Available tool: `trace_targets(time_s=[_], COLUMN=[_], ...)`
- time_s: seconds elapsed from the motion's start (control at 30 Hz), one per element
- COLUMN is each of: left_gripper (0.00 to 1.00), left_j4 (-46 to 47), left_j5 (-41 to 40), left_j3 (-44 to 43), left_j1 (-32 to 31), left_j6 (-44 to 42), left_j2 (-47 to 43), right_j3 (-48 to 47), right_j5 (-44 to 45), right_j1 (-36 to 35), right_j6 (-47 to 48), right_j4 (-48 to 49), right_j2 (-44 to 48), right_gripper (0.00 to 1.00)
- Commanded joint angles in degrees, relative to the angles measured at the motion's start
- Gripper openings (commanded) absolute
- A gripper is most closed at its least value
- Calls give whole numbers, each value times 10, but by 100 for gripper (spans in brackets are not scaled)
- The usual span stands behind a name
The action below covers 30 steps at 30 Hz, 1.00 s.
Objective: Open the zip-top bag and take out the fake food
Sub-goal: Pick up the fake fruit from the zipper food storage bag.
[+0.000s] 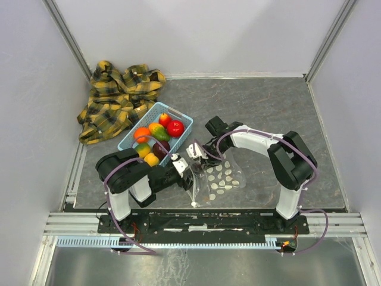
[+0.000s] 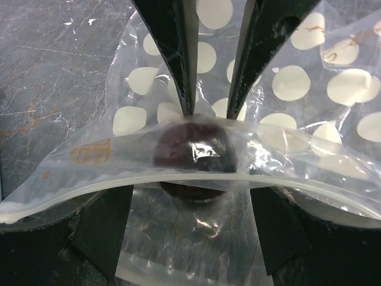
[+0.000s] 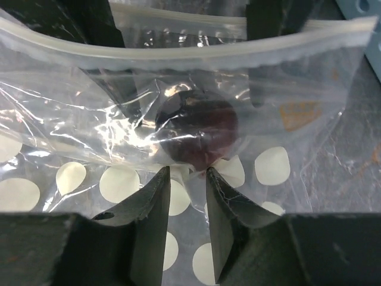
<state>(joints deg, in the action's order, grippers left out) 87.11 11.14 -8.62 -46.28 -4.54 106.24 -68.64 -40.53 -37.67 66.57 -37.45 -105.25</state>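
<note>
One zip-top bag, clear with white oval dots, lies flat at the 6 o'clock side of the grey table, between the two arms. Its white zip strip bows across the left wrist view.

One dark maroon fruit sits inside the bag, just behind the strip.

Left gripper: jaws spread wide at the bag's mouth, one finger either side of the fruit, film lying over them.

Right gripper: jaws parted by a narrow gap, tips on the dotted film at the fruit's 6 o'clock edge in its own view.

The rest of the fake food, red, orange, yellow and green, fills a light blue basket at the bag's 10 o'clock.

One yellow plaid cloth lies at the basket's 11 o'clock.
</note>
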Motion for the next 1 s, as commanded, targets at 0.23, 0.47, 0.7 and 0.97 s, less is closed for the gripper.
trace_targets(time_s=[0.23, 0.47, 0.7, 0.97], left_gripper=[85, 84, 81, 66], left_j4=[52, 51, 50, 45], left_j5=[13, 9, 10, 19], left_j3=[-6, -7, -6, -3], left_j1=[3, 2, 3, 2], left_j6=[-9, 2, 13, 23], left_j2=[1, 2, 5, 2], right_j3=[-39, -47, -51, -42], right_j5=[-44, -53, -57, -59], right_j1=[-28, -33, -35, -36], right_j6=[41, 37, 16, -6], right_j4=[-55, -59, -53, -40], right_j2=[-21, -28, -35, -37], right_gripper=[26, 18, 9, 5])
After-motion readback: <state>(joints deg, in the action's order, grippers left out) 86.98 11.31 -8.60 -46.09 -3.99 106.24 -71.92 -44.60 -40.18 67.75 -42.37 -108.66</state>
